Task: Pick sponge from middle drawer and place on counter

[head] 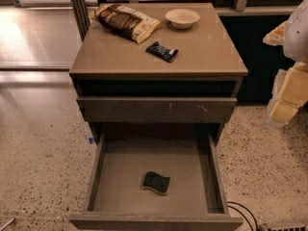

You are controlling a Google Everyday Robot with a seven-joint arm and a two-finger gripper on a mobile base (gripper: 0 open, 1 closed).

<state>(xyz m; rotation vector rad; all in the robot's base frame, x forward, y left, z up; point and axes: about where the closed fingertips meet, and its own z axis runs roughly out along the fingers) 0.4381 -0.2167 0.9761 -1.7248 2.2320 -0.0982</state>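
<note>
speckled beige floor [38,167] surrounds the drawer cabinet [156,110]; behind the cabinet, dark window frames [79,8]; left of it, pale glare [33,32].

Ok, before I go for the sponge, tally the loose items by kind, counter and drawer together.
Snack packs: 2, the big bag and the small dark wrapper, on the counter
Bowls: 1, the bowl, on the counter
Sponges: 1, the sponge, in the open middle drawer
Total: 4
The gripper is at the view's right edge, away from the drawer.

The tool [288,97] at the right edge is blocky, white above, cream-yellow below.
</note>
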